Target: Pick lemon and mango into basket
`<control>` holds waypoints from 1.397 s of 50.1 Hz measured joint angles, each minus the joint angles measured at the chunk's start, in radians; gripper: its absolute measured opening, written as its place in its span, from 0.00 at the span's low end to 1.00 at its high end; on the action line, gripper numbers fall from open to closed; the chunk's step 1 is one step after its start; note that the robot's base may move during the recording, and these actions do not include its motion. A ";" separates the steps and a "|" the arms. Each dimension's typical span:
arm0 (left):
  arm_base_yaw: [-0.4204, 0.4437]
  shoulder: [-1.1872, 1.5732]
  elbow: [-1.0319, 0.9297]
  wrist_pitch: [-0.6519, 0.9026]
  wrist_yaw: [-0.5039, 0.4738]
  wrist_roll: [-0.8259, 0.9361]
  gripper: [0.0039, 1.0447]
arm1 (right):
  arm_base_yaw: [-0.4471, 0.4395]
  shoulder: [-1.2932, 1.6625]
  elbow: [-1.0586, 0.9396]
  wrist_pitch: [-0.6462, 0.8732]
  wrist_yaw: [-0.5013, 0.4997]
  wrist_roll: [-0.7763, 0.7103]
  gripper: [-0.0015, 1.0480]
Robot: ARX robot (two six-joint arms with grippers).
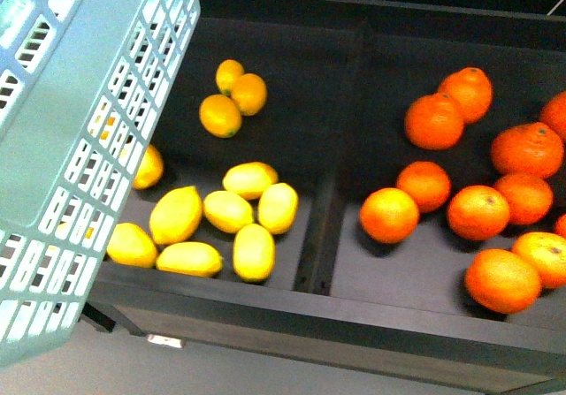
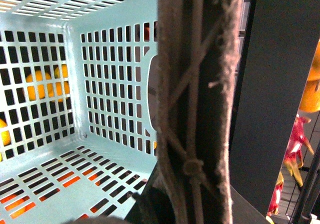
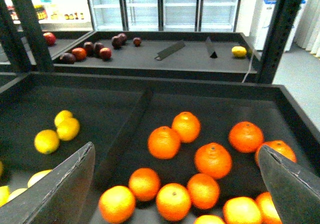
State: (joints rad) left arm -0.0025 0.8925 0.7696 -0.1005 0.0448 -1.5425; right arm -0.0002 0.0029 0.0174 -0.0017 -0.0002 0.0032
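Hovering over orange tangerines, the right gripper is spread wide, empty; the left gripper's state I cannot tell. Light teal slotted plastic basket looks empty; bright yellow oval lemon lies in the dark tray; both picks are yet to do.

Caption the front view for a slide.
Teal basket at left, overlapping a compartment of yellow fruit; tangerines in the next.

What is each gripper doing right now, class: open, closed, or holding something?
Left gripper: fingers hidden; apparently closed on the basket handle.
Right gripper: open, holding nothing.
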 joint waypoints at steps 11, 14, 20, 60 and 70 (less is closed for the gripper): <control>0.000 0.000 0.000 0.000 0.000 0.000 0.05 | 0.000 0.000 0.000 0.000 0.004 -0.001 0.92; 0.000 0.000 0.000 0.000 0.000 0.000 0.05 | 0.000 0.000 0.000 0.000 0.001 0.000 0.92; 0.000 0.000 0.000 0.000 0.001 0.000 0.05 | 0.000 0.000 0.000 0.000 0.000 0.000 0.92; 0.000 0.000 0.000 0.000 0.000 0.000 0.05 | 0.000 0.000 0.000 0.000 0.000 -0.001 0.92; 0.000 0.000 0.000 0.000 0.000 0.000 0.05 | 0.000 0.000 0.000 0.000 0.002 -0.001 0.92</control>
State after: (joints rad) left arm -0.0021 0.8925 0.7696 -0.1005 0.0448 -1.5425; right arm -0.0002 0.0025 0.0174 -0.0013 0.0021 0.0025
